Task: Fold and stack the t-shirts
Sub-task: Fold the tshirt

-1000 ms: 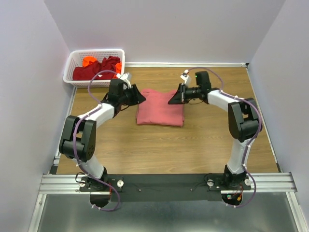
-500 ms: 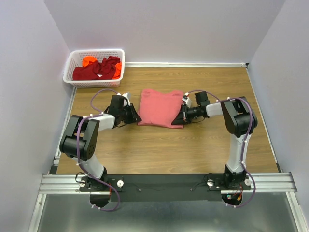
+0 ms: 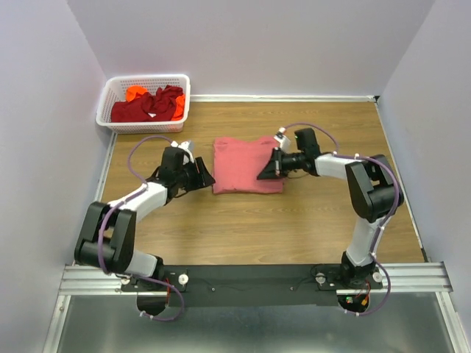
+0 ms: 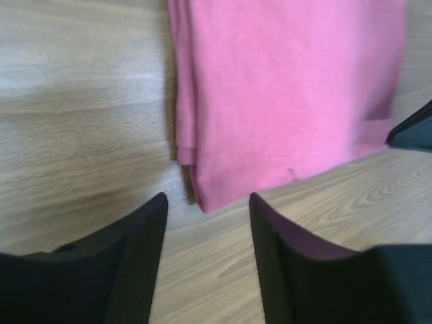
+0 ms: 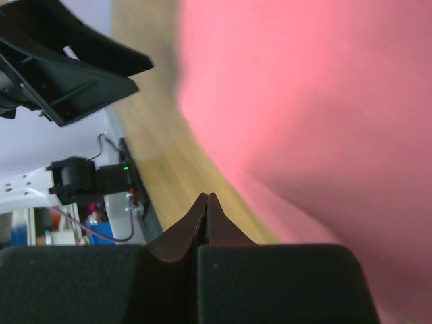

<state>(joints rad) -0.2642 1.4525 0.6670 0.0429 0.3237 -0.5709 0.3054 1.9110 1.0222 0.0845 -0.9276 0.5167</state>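
A salmon-pink t-shirt [image 3: 246,163] lies folded into a rectangle on the wooden table [image 3: 257,220]. My left gripper [image 3: 210,179] is open and empty, low over the wood just off the shirt's near left corner [image 4: 223,182]. My right gripper [image 3: 261,176] is shut with nothing visible between its jaws, low over the shirt's near right part [image 5: 304,101]. A dark red t-shirt [image 3: 147,107] and a bright orange one [image 3: 135,93] lie crumpled in the basket.
The white lattice basket [image 3: 144,78] stands at the far left corner against the wall. Grey walls close in the table on three sides. Bare wood lies between the shirt and the arm bases.
Both grippers have come down from the shirt's far side edges to its near corners. The right gripper then shifted slightly back onto the cloth. The shirt lies flatter.
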